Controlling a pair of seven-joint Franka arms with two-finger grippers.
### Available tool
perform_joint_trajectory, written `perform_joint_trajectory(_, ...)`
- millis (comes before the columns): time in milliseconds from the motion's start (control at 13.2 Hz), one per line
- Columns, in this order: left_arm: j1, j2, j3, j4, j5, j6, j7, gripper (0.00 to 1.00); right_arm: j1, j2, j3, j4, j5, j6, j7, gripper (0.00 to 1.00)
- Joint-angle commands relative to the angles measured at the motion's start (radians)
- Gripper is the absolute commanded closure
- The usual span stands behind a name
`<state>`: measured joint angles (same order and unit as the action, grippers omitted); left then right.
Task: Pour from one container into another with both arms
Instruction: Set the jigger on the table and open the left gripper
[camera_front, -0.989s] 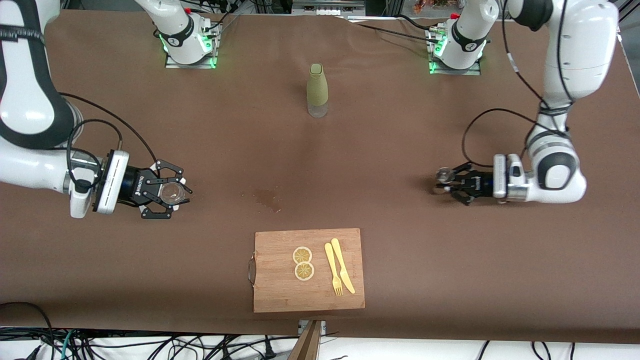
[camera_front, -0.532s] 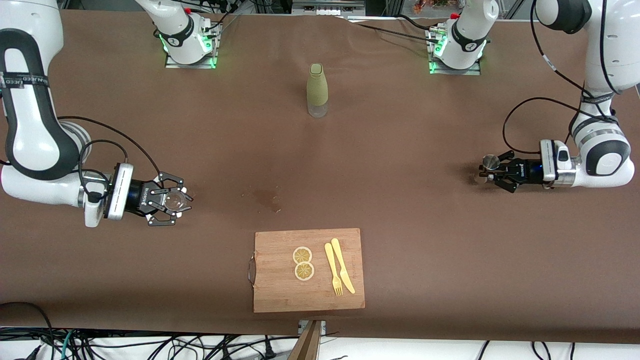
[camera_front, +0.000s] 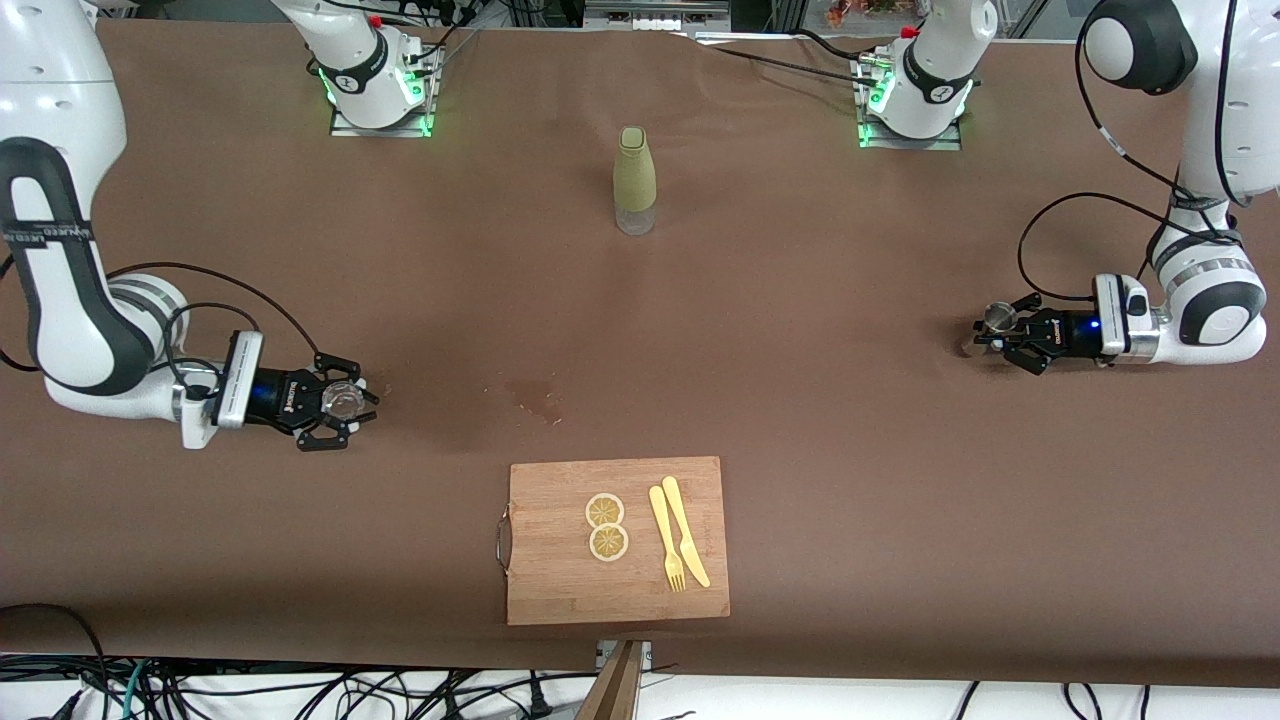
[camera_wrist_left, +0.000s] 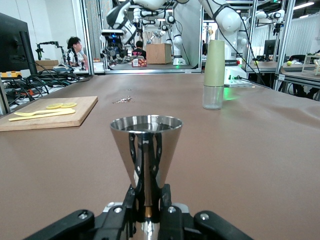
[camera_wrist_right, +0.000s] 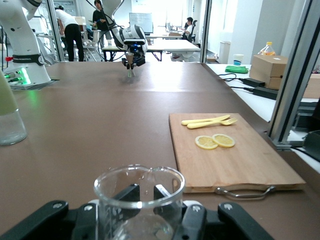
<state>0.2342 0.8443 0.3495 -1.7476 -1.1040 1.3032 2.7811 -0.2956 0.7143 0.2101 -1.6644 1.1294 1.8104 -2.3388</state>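
front view: my left gripper (camera_front: 1000, 328) clamps a steel jigger (camera_front: 997, 317), my right gripper (camera_front: 345, 402) a glass beaker (camera_front: 343, 399); bottle (camera_front: 634, 180) and cutting board (camera_front: 560, 560) between them.

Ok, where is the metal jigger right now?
The metal jigger is upright in the left gripper, low over the table's left-arm end.

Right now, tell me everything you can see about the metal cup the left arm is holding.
The metal cup is a small polished steel cone, like a jigger, wide at its open round rim and narrowing to the waist, its mirror-like wall reflecting the fingers. It stands upright. The left gripper is shut on its narrow lower part, low over the brown table toward the left arm's end. Whether anything is inside cannot be told.
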Motion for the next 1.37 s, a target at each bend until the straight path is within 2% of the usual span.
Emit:
perform_joint_trajectory(0, 0.013, 0.099, 0.000, 0.088, 0.026, -0.059, 0.215, 1.00, -0.013, 0.062, -0.007, 0.000, 0.017, -0.049, -0.053, 0.76)
perform_joint_trajectory(380, 0.014, 0.168, 0.000, 0.114, 0.021, -0.059, 0.227, 1.00, -0.010, 0.149, -0.018, 0.008, 0.003, -0.051, -0.123, 0.76)
perform_joint_trajectory(456, 0.014, 0.176, 0.002, 0.117, 0.019, -0.058, 0.225, 0.96, -0.010, 0.152, -0.029, 0.008, -0.011, -0.051, -0.126, 0.76)
perform_joint_trajectory(532, 0.013, 0.177, 0.002, 0.117, 0.027, -0.053, 0.222, 0.26, -0.011, 0.154, -0.038, 0.009, -0.023, -0.051, -0.129, 0.76)
perform_joint_trajectory(608, 0.013, 0.177, 0.002, 0.118, 0.027, -0.048, 0.221, 0.00, -0.016, 0.166, -0.043, 0.014, -0.046, -0.051, -0.129, 0.76)
perform_joint_trajectory(837, 0.013, 0.176, 0.017, 0.204, 0.029, -0.024, 0.135, 0.00, -0.053, 0.229, -0.044, 0.048, -0.115, -0.049, -0.146, 0.76)
perform_joint_trajectory(1065, 0.004, 0.171, 0.066, 0.290, 0.036, 0.011, -0.044, 0.00, -0.066, 0.263, -0.054, 0.054, -0.114, -0.052, -0.188, 0.75)
perform_joint_trajectory(1293, -0.001, 0.162, 0.068, 0.368, 0.162, 0.011, -0.236, 0.00, -0.085, 0.275, -0.055, 0.054, -0.120, -0.068, -0.198, 0.75)
